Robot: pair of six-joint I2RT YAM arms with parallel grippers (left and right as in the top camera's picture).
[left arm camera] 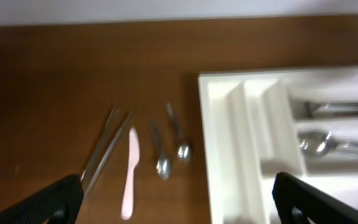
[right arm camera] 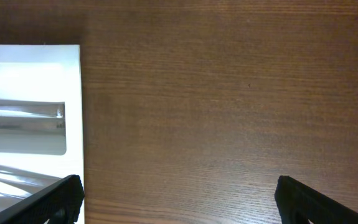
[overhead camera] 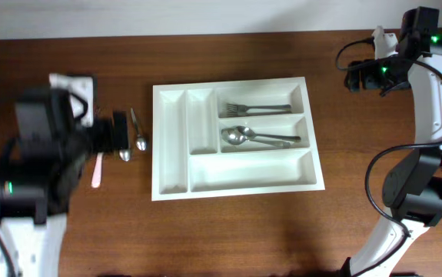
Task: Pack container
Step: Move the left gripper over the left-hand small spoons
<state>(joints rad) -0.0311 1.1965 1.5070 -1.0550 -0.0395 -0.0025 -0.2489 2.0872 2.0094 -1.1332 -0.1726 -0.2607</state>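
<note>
The tray [overhead camera: 173,146] lies mid-table [overhead camera: 282,231]. We see left gripper [left arm camera: 177,202] and right gripper [right arm camera: 180,202] wide open, empty. The left arm [overhead camera: 28,177] partly hides a pink knife [overhead camera: 96,173]; the left wrist view is blurred.

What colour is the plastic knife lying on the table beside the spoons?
The knife is pale pink. It shows best in the left wrist view.

A large white rectangular plastic cutlery tray [overhead camera: 171,146] contrasts with the dark reddish-brown wooden table [overhead camera: 236,238], which has a fine straight grain. Inside are shiny silver metal forks [overhead camera: 257,108] and silver metal spoons [overhead camera: 251,137]. Toward the table's left edge are a pale pink plastic knife [overhead camera: 98,171] and two silver metal teaspoons [overhead camera: 141,142].
</note>
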